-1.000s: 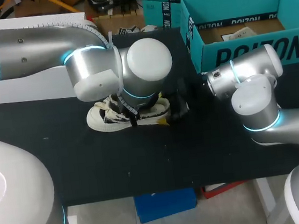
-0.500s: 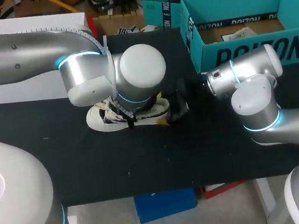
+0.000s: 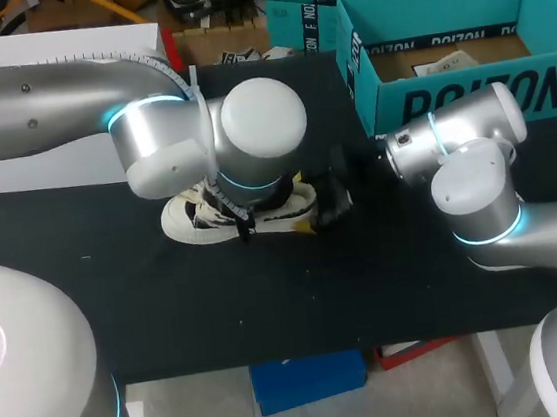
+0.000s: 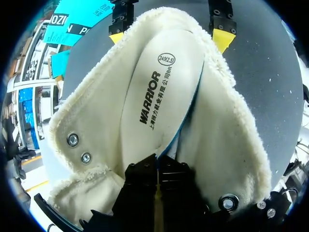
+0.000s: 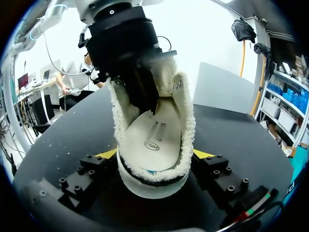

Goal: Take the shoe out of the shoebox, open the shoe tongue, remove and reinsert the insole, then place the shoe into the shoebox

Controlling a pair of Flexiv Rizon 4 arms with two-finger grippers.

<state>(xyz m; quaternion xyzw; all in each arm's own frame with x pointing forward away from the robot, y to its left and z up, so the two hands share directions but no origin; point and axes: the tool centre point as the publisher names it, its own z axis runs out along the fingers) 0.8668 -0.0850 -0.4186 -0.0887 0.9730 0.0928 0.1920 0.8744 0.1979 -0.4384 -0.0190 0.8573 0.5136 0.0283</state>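
The shoe (image 3: 191,221) lies on its sole near the middle of the table (image 3: 269,300), out of the shoebox (image 3: 467,96), which stands open at the far right corner. Its fleece-lined mouth is spread wide and the insole (image 4: 159,96) lies along the inside, one long edge raised a little so that a blue underside shows.

The left gripper (image 4: 157,176) reaches down into the shoe from above. Its black fingers are pressed together on the near end of the insole, pinching it as far as I can judge. The right gripper (image 5: 155,153) sits low at the heel with a yellow-tipped finger against each side, clamping the shoe in place.

Over the last second the left arm (image 3: 44,89) has shifted slightly towards the table's left edge, with nearly all of that in the first half-second. The shoe has not moved, and the right arm has not either. So the work is inside the shoe — the insole step is in hand, with the heel braced for it. Whether the insole is about to come out or has just been seated again cannot be told from these views. The return to the shoebox is still to do.
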